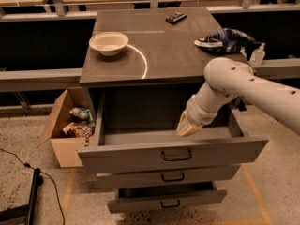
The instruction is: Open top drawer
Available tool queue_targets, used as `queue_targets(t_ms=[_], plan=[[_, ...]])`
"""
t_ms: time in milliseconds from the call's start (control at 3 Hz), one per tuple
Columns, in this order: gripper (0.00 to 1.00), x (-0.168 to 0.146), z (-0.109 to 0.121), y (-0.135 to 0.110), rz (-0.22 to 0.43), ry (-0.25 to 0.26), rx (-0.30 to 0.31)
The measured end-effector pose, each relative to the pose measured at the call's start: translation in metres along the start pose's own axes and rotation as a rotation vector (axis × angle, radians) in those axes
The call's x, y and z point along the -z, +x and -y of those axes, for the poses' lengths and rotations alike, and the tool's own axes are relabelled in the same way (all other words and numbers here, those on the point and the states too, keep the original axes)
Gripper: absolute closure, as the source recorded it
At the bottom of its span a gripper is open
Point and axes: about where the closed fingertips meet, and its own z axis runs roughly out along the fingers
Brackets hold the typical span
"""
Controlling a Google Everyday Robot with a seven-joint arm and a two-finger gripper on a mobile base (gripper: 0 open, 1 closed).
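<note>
- Three drawers stacked; the top drawer (136, 157) stands well out from under the desk (159, 55), long axis left-right, slide axis toward the camera.
- Its handle (176, 155) sits mid-front, just below and slightly left of the claw.
- Claw (189, 125) hangs inside the drawer, just behind its front; released or clenched, can't tell.
- Judgement: near done; any further pull goes camera-ward.
- Bowl (108, 42) on the desk, well apart.

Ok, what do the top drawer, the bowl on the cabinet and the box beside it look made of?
The top drawer: likely painted metal, flat matte grey panels with thin edges. The bowl: pale, smooth, ceramic or plastic, cannot tell which. The box: brown cardboard, open flaps. The gripper hangs inside the open top drawer, just behind its front.
</note>
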Motion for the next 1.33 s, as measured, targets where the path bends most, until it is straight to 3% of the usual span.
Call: queue_targets(t_ms=[667, 1333], plan=[[1.0, -0.012, -0.001, -0.004, 0.0, -0.015, 0.005], [1.0, -0.015, -0.035, 0.004, -0.018, -0.249, 0.004]])
